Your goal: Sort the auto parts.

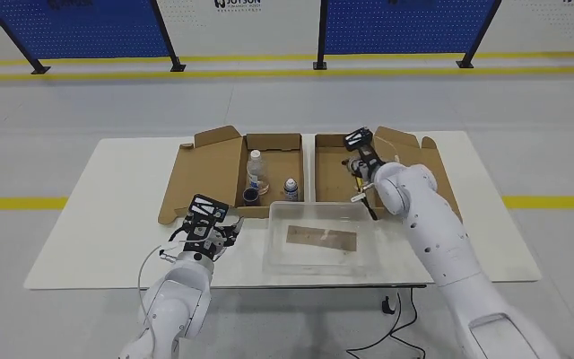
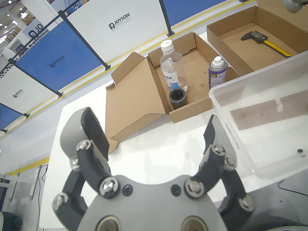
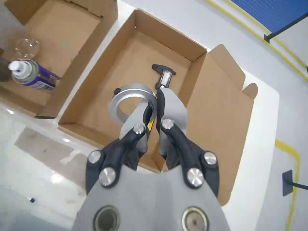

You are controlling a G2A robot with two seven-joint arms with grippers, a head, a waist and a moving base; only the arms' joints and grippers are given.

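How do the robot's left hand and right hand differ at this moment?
The left hand is open and empty; the right hand is shut on a silver ring. The left hand is above the white table, beside the clear bin; the right hand is above the right cardboard box, where a caliper lies. Both look the same in build.

On the table (image 1: 108, 206), the left box (image 1: 280, 161) lies at eleven o'clock from the clear bin (image 1: 309, 260), the right box (image 1: 334, 170) at one. In the left box the black cylinder (image 1: 251, 196) stands just beside the bottle (image 1: 257, 170) at its six o'clock, the spray can (image 1: 291, 188) at four. The caliper (image 3: 164, 76) lies in the right box, below the metal ring (image 3: 134, 88) in the right gripper (image 3: 155, 102).
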